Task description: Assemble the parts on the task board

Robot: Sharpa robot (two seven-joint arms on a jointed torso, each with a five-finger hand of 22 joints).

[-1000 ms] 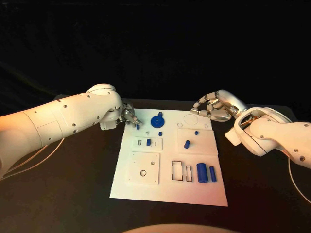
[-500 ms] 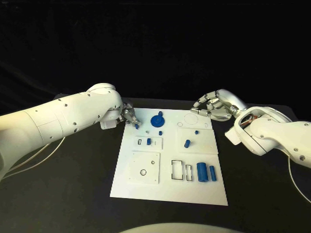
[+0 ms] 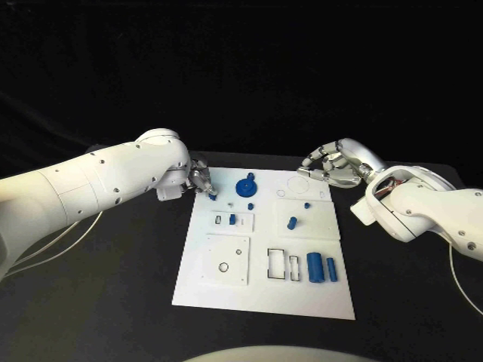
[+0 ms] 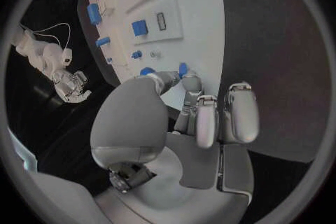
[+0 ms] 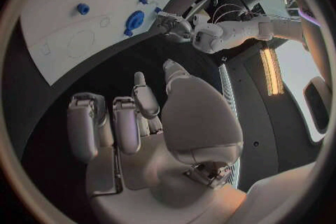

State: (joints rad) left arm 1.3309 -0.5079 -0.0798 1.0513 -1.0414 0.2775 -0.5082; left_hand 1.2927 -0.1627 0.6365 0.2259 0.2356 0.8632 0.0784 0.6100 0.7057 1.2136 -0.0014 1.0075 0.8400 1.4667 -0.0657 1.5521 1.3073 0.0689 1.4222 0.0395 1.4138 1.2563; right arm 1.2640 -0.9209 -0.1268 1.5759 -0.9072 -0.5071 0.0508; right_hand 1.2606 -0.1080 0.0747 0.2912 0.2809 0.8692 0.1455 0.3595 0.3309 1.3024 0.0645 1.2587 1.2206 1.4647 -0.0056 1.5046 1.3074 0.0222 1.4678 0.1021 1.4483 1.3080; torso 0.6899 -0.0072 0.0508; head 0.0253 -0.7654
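At the far left corner of the task board (image 3: 263,290), the left hand (image 3: 201,182) pinches a small blue part (image 4: 182,69). The right hand (image 3: 330,166) hovers off the far right corner, fingers curled, holding nothing.

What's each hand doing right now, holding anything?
Left hand: pinching a small blue part at the task board's far-left edge.
Right hand: fingers curled in, holding nothing, past the board's far-right corner.
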